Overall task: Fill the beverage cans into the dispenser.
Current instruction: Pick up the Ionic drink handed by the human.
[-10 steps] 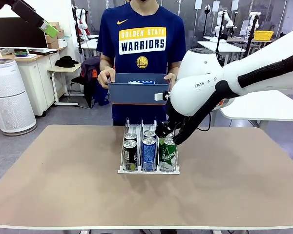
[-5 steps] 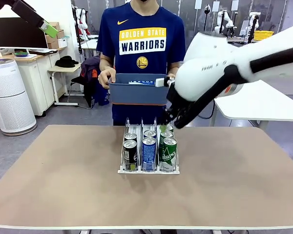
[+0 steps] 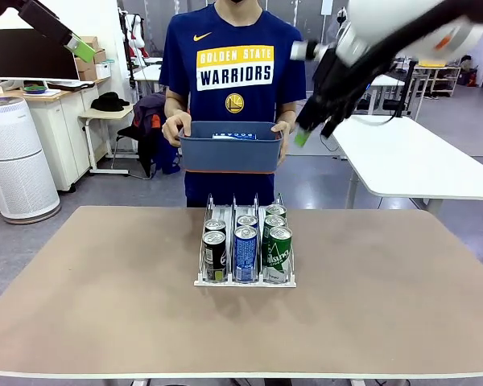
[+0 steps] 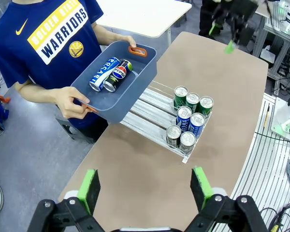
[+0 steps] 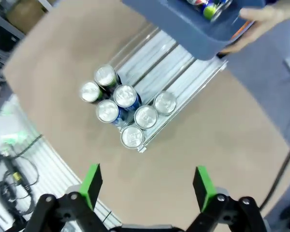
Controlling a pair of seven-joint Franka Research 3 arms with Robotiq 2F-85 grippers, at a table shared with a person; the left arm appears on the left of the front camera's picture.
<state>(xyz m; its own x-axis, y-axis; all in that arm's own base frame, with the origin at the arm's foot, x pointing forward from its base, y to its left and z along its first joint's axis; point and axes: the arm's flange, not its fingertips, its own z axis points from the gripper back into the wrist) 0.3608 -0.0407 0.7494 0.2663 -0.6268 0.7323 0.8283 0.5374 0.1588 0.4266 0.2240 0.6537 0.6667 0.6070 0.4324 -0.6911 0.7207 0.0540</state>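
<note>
Filling was judged unfinished: seven beverage cans (image 3: pixel 245 249) were lined in the dispenser (image 3: pixel 245 281) at the counter (image 3: pixel 105 305) middle, two were offered in a tub (image 3: pixel 229 153) at 12 o'clock, so left gripper (image 4: pixel 145 188) and right gripper (image 5: pixel 147 186) jaws were held apart.

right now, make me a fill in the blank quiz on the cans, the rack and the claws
The dispenser holds ___ beverage cans in all. Its three-can lane holds the ___ ones. The tub in the person's hands holds ___ loose cans lying down. The left claw and right claw both stand ___.
Missing words: seven; green; two; open
</note>
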